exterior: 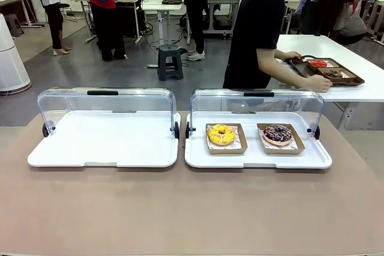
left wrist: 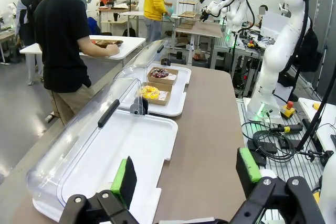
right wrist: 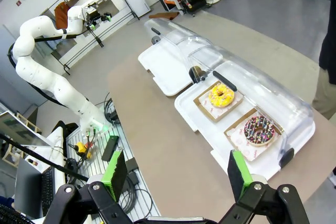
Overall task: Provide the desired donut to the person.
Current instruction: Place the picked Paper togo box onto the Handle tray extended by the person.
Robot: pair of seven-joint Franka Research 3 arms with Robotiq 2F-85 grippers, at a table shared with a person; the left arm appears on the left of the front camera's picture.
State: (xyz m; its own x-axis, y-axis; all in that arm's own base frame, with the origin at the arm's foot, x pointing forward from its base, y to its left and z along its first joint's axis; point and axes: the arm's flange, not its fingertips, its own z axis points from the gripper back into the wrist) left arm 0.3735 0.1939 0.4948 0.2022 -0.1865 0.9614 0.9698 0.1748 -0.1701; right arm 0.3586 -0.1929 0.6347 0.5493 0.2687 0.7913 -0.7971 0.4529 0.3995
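A yellow-glazed donut (exterior: 221,134) and a chocolate sprinkled donut (exterior: 277,133) each sit in a brown paper tray on the right white tray (exterior: 258,159), whose clear lid stands open. The person (exterior: 258,28) in a black T-shirt stands at the far side, turned away, hands on a dark tray (exterior: 332,71) on another table. My left gripper (left wrist: 184,174) is open above the near end of the table, far from the yellow donut (left wrist: 150,92) and chocolate donut (left wrist: 159,72). High over the table, my right gripper (right wrist: 176,170) is open, with the yellow donut (right wrist: 221,95) and chocolate donut (right wrist: 259,128) below it.
An empty white tray (exterior: 105,148) with an open clear lid lies on the left half of the brown table. The white table (exterior: 354,70) holding the dark tray stands behind at right. A black stool (exterior: 170,60) and other people are farther back.
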